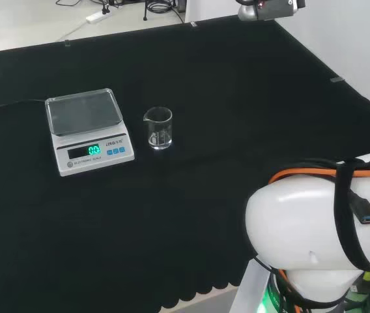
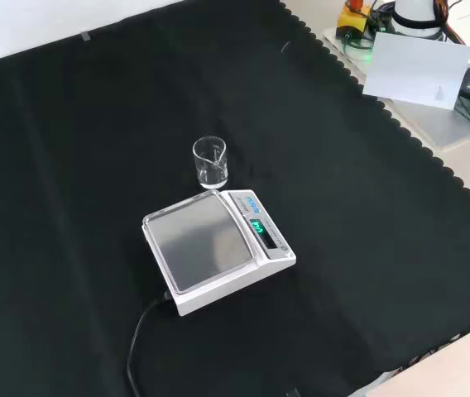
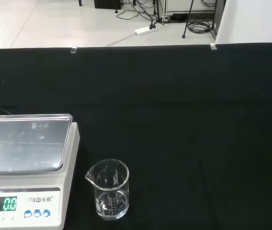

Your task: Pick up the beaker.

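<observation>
In the head view, a white electronic scale point(image 1: 88, 132) with a steel pan and a lit green display occupies the left-centre of the frame on the black cloth point(image 1: 191, 228). Just right of it, apart from its edge, stands the clear glass beaker point(image 1: 158, 128), upright, spout toward the scale. The arm's white link point(image 1: 315, 222) occupies the lower right. In the front view, the scale's cable point(image 2: 140, 339) runs to the lower left; the beaker sits at centre, just above the scale's upper corner. Hand state: not holding the beaker; whether open or closed cannot be determined from these views.
</observation>
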Controlling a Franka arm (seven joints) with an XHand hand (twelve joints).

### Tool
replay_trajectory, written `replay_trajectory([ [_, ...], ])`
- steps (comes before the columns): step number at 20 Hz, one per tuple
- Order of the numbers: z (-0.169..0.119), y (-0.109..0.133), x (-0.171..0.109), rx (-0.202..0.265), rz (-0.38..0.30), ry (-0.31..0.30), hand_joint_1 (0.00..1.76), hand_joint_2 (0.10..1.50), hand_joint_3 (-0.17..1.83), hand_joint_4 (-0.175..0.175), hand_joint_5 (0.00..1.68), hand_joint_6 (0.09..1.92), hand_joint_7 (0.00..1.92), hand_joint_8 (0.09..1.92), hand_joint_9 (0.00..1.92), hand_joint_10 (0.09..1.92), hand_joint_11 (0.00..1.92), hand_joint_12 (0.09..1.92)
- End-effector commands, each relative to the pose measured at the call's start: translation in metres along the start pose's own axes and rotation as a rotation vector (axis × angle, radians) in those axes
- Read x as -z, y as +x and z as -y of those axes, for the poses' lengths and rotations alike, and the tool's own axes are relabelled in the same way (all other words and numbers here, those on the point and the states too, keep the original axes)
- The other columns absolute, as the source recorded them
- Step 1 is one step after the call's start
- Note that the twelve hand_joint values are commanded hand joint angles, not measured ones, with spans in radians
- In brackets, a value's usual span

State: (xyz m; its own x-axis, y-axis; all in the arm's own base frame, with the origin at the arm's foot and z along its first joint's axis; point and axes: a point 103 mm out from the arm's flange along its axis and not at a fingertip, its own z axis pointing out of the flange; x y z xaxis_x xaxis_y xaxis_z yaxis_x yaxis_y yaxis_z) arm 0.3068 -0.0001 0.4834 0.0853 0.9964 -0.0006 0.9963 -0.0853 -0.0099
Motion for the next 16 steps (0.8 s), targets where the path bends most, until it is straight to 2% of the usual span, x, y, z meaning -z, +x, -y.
replay_trajectory([
  [1,-0.002,0.0,-0.003,0.002,0.008,0.001,0.73,0.56,0.47,0.001,0.26,0.25,0.26,0.71,0.39,0.81,0.17,1.41],
  [5,-0.012,-0.005,-0.016,0.004,-0.003,0.027,0.72,0.61,0.36,0.004,0.31,0.11,0.24,0.72,0.37,0.83,0.13,1.48],
  [16,-0.048,-0.013,-0.07,0.016,-0.038,0.106,0.72,0.63,0.32,0.006,0.32,0.09,0.22,0.72,0.36,0.83,0.12,1.49],
])
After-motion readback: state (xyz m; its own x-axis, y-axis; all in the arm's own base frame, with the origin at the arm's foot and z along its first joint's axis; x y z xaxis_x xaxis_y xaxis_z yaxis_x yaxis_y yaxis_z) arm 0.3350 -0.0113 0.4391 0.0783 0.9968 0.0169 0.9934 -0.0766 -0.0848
